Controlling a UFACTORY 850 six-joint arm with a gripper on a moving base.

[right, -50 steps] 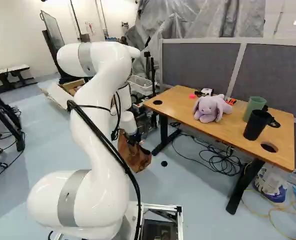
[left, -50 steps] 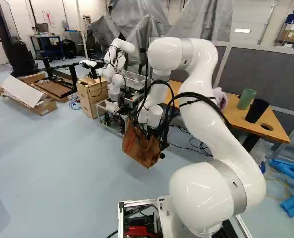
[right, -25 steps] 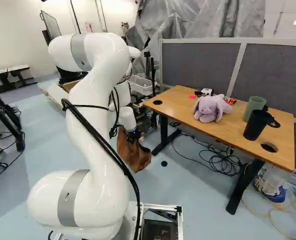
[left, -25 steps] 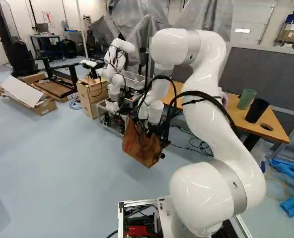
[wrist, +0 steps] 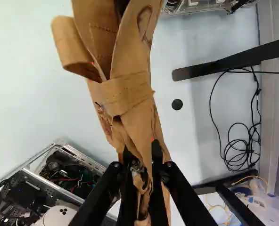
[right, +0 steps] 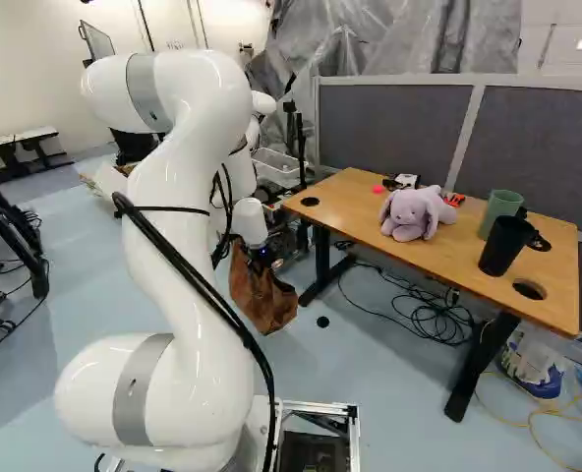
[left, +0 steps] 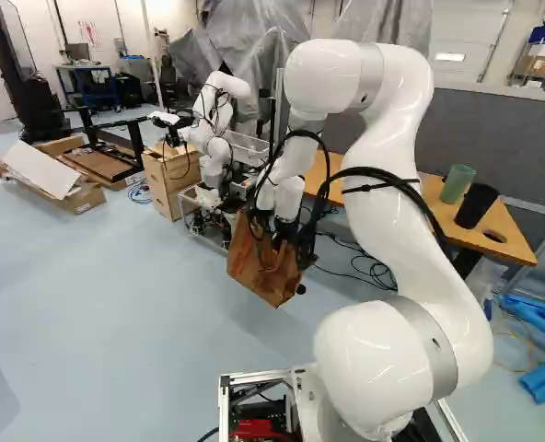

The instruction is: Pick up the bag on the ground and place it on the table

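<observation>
In the right base view, the brown bag (right: 261, 297) is under the pincer (wrist: 142, 151), which has its upper part pinched; whether its base clears the floor (right: 389, 403), I cannot tell. This looks like the lift. Next: raise it above the table (right: 355, 202), right of the pincer, and swing across, stopping short of the plush toy (right: 414, 213) farther right.

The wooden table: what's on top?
On the table are a purple plush toy, a green cup, a black mug and small things behind the toy. Anything right behind the toy's body is hidden.
</observation>
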